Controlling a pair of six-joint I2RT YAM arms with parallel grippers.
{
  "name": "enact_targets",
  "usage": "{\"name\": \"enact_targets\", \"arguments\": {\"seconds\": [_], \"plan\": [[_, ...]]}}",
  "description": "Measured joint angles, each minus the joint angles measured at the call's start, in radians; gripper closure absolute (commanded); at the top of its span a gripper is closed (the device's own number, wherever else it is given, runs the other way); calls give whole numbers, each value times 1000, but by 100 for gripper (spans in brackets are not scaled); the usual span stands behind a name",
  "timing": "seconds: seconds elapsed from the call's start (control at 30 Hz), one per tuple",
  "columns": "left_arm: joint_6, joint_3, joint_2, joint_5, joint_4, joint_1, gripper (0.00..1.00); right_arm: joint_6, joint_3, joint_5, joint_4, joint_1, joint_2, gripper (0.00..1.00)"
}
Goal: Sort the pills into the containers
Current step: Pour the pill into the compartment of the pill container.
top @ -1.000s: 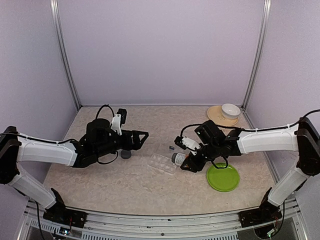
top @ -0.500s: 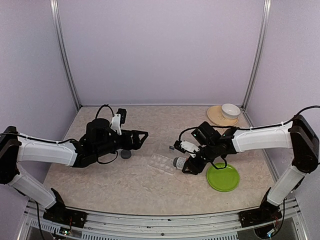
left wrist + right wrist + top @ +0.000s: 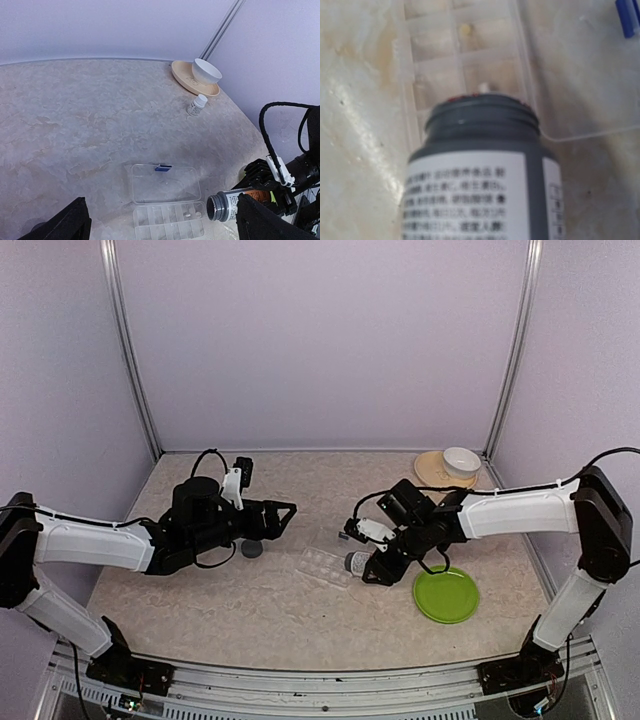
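One arm [image 3: 510, 512] outstretched, bottle [image 3: 358, 561] sideways beside organiser [image 3: 322, 566]

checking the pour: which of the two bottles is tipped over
The dark bottle held by the right gripper; the small white one stands upright beside the beige plate.

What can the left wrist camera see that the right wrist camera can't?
Only the left wrist view shows the white bowl on its tan plate and a small white bottle standing near them. Only the right wrist view shows the rows of writing on the label, very close up. Both show the clear pill organiser, its blue clasp, and the tipped dark bottle with its open mouth by the compartments.
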Motion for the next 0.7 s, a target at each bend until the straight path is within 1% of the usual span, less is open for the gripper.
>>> {"name": "enact_targets", "arguments": {"seconds": [0.5,0.7], "plan": [[0,0,0,0,0,0,1,-8,3,25,-16,0,15,100],[0,0,0,0,0,0,1,-8,34,32,-53,0,15,100]]}}
